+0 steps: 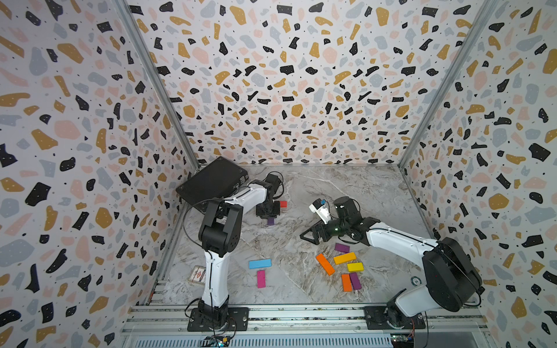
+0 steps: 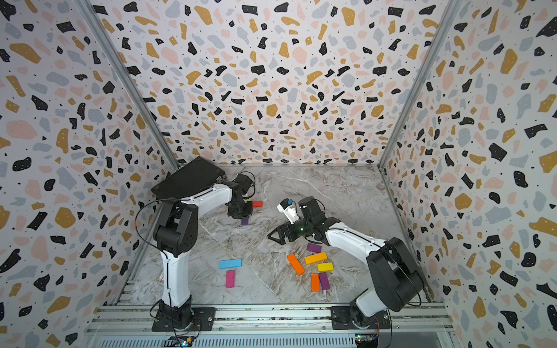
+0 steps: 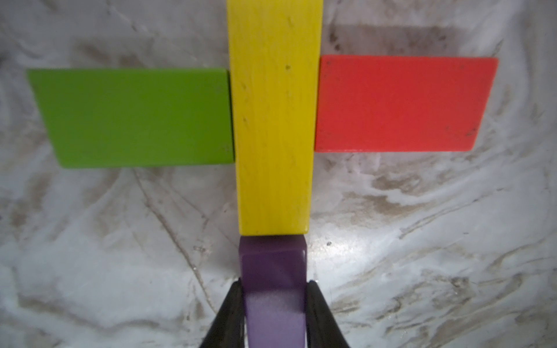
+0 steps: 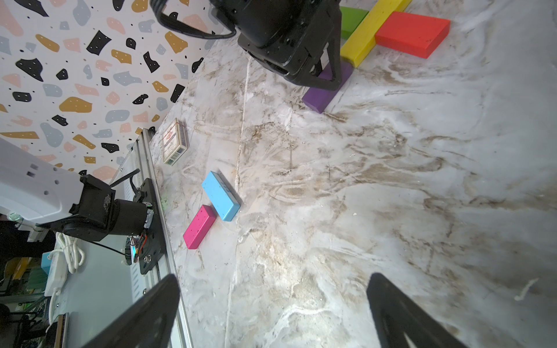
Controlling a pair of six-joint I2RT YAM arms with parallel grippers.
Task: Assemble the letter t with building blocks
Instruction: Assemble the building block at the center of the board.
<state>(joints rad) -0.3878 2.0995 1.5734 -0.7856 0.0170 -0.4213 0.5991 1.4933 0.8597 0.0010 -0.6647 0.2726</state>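
The purple block (image 3: 272,289) sits pinched between the left fingers (image 3: 229,316), which are drawn in narrow against its two long sides. Just beyond the fingertips its far end meets the near end of the yellow block (image 3: 274,120), and the two run in one line as the stem. Further out from the fingers, the green block (image 3: 135,117) and the red block (image 3: 401,104) butt against either side of the yellow one as the crossbar, the red set slightly further out than the green.

To finish this placement well, I'd keep the purple piece square to the yellow end and closed up tight. I'd then spread the fingers straight apart and lift clear without dragging, since a sideways nudge would shove the whole stem.

The right fingers (image 4: 144,316) stand wide with nothing but bare bench (image 4: 391,211) between them. The blue block (image 4: 221,195) and pink block (image 4: 199,226) lie well ahead of them.

The yellow block's far end is cut off in the left wrist view. In both top views the left wrist covers most of the letter. The purple block appears to lie flat on the bench, though I can't be sure.
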